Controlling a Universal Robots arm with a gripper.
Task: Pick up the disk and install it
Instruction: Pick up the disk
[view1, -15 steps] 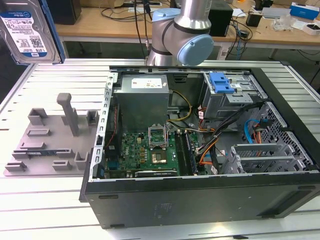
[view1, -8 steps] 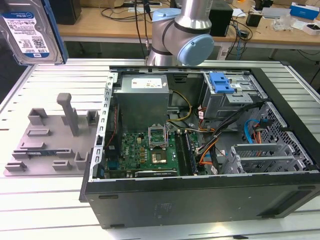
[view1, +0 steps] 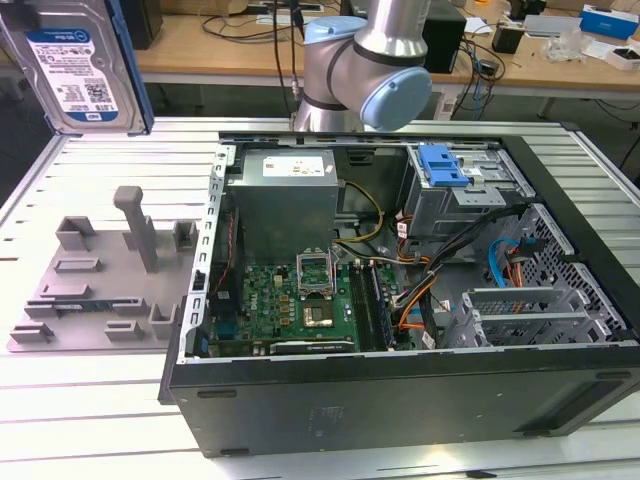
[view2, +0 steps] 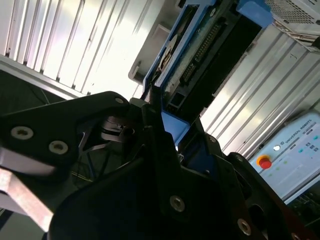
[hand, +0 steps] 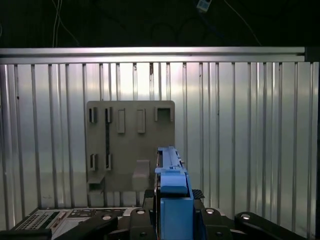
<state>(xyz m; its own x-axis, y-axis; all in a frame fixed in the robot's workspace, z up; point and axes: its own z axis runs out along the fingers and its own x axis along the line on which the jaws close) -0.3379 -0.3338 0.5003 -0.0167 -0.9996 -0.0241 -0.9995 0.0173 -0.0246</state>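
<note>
Black sheet metal makes the computer case (view1: 400, 388), which lies nearest in the exterior view with its open side up on the ribbed metal surface (view1: 100, 420). Inside it a green motherboard (view1: 290, 300) comes first, with bundles of cables (view1: 420, 290) beside it toward the exterior view's right. Behind these stand the grey power supply (view1: 285, 190) and a drive cage with a small blue latch (view1: 443, 165) on top. A grey fixture plate (view1: 100, 285) with upright pegs lies on the surface at the exterior view's left of the case, just beside it. Above the far left part of the surface the disk (view1: 85, 65) hangs in the air, silver with a white-and-blue label and framed by a bright blue bracket. In the second wrist view the claw (view2: 170, 122) is closed tight on the edge of this bracket. Bare ribs lie free on both sides of the plate up to the plain rail at the surface's edge. The robot arm (view1: 365, 60) stands behind the case.
</note>
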